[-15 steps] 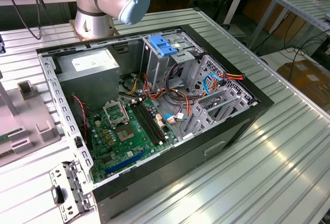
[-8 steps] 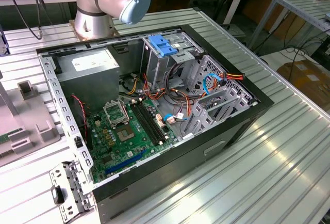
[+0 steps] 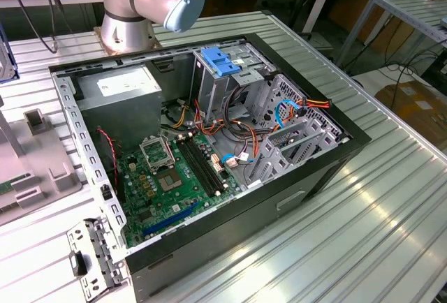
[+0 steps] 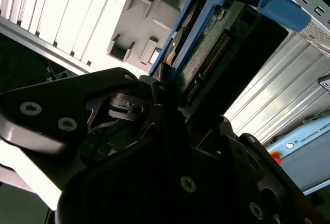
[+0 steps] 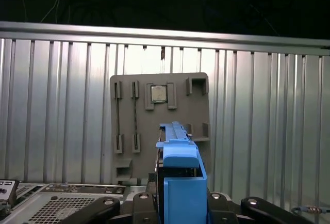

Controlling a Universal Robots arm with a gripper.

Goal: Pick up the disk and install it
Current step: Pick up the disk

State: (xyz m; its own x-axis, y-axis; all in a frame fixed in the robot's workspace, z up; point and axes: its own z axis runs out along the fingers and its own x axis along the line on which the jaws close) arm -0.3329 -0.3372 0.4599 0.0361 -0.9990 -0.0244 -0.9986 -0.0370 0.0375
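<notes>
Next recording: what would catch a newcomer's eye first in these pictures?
The open computer case lying on the ribbed table, its motherboard exposed, dominates the exterior view. In the first wrist view the disk in its blue carrier stands up out of the hand, with a grey tray on the table beyond it.

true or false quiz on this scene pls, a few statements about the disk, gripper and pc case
1. The gripper holds the disk. True.
2. The disk sits in the drive cage. False: it is in the gripper, seen in front of a grey holder in the first wrist view.
3. The pc case is open, its motherboard showing. True.
4. The case stands on a wooden table. False: the table is ribbed metal.
5. A blue bracket sits atop the cage. True.
</notes>
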